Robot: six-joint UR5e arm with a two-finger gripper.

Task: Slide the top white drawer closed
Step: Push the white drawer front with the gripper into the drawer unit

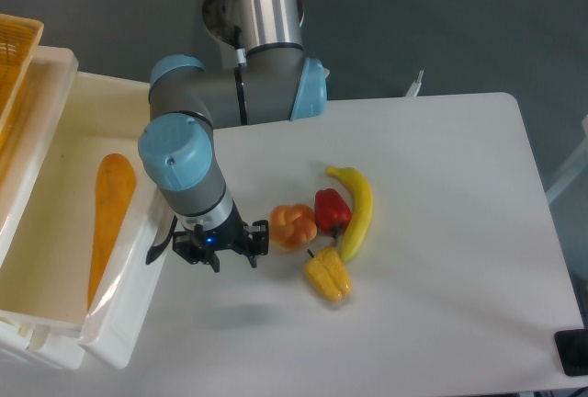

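Note:
The top white drawer [57,103] stands pulled out at the left of the table, a deep glossy box with a long orange vegetable [112,222] lying inside. Its front panel [129,323] faces the table, and the black curved handle [162,238] shows on it. My gripper [220,252] points down just to the right of the front panel, close to the handle and holding nothing. Its fingers show below the wrist, and they are open.
A yellow woven basket [14,57] sits at the far left above the drawer. A braided bread roll, a red pepper [333,210], a banana [358,209] and a yellow pepper [328,275] lie just right of the gripper. A black object [571,353] is at the bottom right corner.

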